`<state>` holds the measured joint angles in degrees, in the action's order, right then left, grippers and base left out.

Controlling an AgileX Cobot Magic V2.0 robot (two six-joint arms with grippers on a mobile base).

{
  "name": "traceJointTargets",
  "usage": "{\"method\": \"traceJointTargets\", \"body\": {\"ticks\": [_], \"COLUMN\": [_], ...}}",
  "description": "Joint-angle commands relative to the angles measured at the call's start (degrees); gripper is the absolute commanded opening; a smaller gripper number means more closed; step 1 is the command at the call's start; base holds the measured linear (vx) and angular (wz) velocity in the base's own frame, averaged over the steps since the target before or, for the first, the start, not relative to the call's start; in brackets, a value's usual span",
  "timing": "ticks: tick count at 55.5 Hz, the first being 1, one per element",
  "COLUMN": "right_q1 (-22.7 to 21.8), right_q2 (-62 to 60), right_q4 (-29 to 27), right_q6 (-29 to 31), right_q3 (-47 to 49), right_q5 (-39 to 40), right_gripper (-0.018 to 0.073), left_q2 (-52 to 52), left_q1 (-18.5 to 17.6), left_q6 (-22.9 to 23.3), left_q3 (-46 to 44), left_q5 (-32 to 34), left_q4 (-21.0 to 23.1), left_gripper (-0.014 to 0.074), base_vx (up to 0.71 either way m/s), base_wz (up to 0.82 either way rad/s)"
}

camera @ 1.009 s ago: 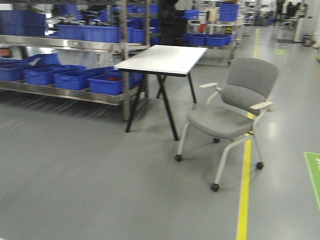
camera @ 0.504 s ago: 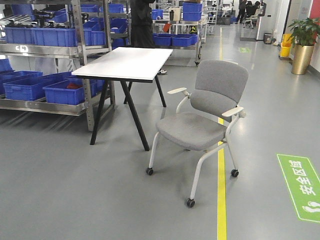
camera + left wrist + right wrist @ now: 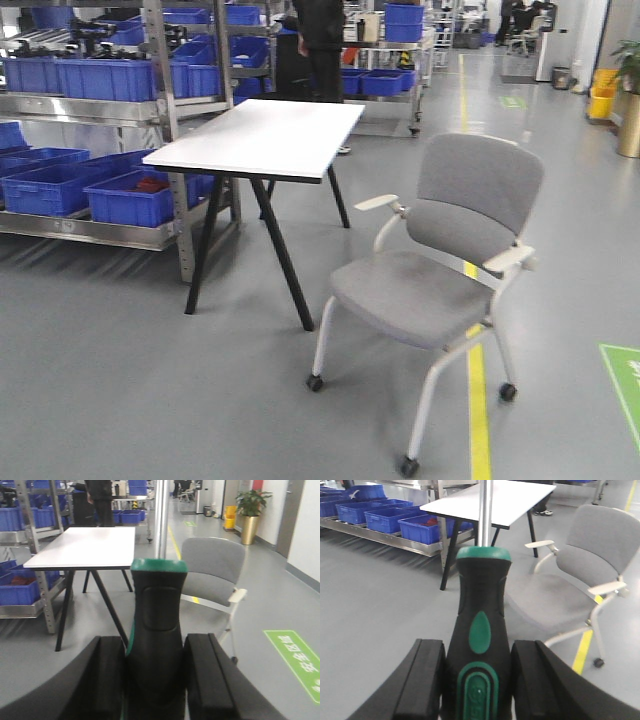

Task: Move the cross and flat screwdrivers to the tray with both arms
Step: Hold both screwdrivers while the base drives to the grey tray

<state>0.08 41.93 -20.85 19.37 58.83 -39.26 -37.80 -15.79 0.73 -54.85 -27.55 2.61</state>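
Screwdrivers are both off the ground and in hand. The left gripper (image 3: 156,647) is clamped on the left screwdriver (image 3: 156,605), pads tight on either side of the black handle. The right gripper (image 3: 479,652) has the right screwdriver (image 3: 482,595) the same way, with no gap showing. Both shafts point away from the wrists and run out of the top of the frame (so there's no telling which is cross and which is flat).

Here's the worry: the tray isn't in any view. Ahead there's only a white table (image 3: 260,135) with a bare top, a grey chair (image 3: 450,270) to its right and blue bins (image 3: 130,200) on the far left.

The grips look low on tapered, rounded handles, so a jolt could let one twist or slide out and drop to the floor. Those long shafts lead the way, so a careless swing near the table edge or chair arm could knock a tool askew. Letting go too high over the tray risks a round handle rolling off the low rim.
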Motion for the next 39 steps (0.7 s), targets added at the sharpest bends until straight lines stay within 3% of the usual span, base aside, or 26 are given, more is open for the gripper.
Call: {"method": "traceJointTargets", "body": {"ticks": [1, 15, 39], "right_q1": [-0.22, -0.22, -0.22], "right_q2": [-0.01, -0.01, -0.01], "right_q4": [-0.94, -0.94, -0.94], "right_q6": [0.37, 0.37, 0.37], "right_q3": [1.61, 1.61, 1.61], "right_q5": [4.84, 4.92, 4.90], "right_gripper": [-0.0008, -0.0008, -0.0008], "left_q2": [-0.13, -0.13, -0.13], "left_q1": [-0.26, -0.26, -0.26], "left_q6": [0.63, 0.63, 0.63], "left_q3": [-1.50, -1.50, -1.50], "left_q5": [5.46, 5.46, 5.46], "left_q4": [0.30, 0.30, 0.30], "left_gripper": [0.0003, 0.0003, 0.0003], "base_vx": [0.51, 0.51, 0.52], "base_wz": [0.26, 0.41, 0.65]}}
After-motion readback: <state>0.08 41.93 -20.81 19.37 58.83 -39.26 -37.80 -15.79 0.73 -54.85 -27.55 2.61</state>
